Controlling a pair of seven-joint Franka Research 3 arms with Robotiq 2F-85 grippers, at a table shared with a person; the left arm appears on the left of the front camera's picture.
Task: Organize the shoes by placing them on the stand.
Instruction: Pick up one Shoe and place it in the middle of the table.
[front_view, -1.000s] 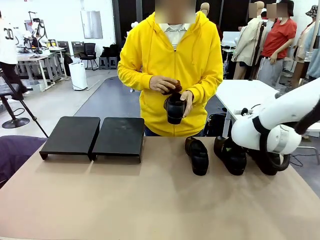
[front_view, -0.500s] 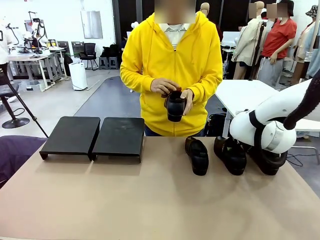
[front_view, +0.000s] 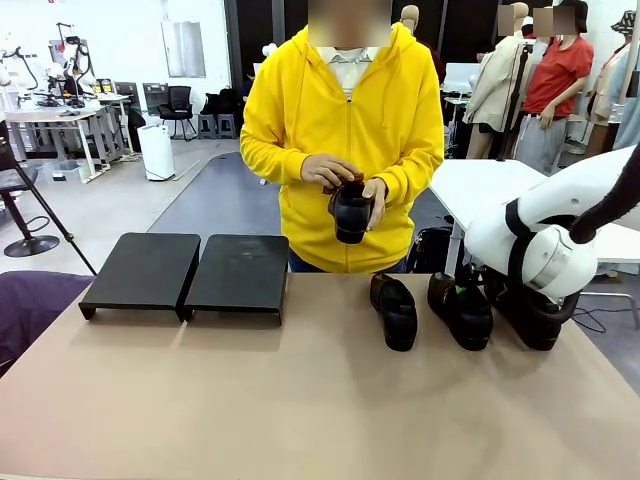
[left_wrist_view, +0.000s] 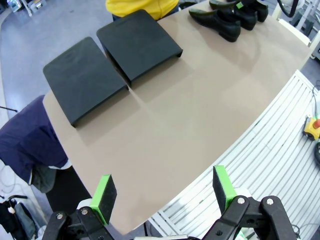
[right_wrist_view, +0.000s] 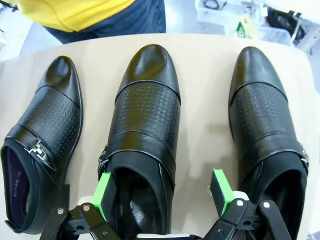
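Three glossy black shoes stand in a row on the tan table's right side: left (front_view: 395, 310), middle (front_view: 462, 310) and right (front_view: 530, 318), the last partly hidden behind my right arm. In the right wrist view my right gripper (right_wrist_view: 162, 190) is open just above the middle shoe (right_wrist_view: 145, 115), its green pads (right_wrist_view: 104, 189) on either side of the heel opening. The person in a yellow hoodie holds another shoe (front_view: 350, 212) in one hand and a brush against it in the other. The stand (front_view: 185, 272), two bare black panels, sits at the far left. My left gripper (left_wrist_view: 164, 189) hangs open high over the table's near edge.
The table's middle and front (front_view: 300, 400) are bare tan surface. A purple cloth (front_view: 30, 310) lies off the left edge. A white table (front_view: 490, 185) stands behind on the right. A white slatted platform (left_wrist_view: 260, 165) lies below the table's near edge.
My right arm's white joint has shifted slightly right and up over the shoes. The person has kept holding the shoe at chest height.
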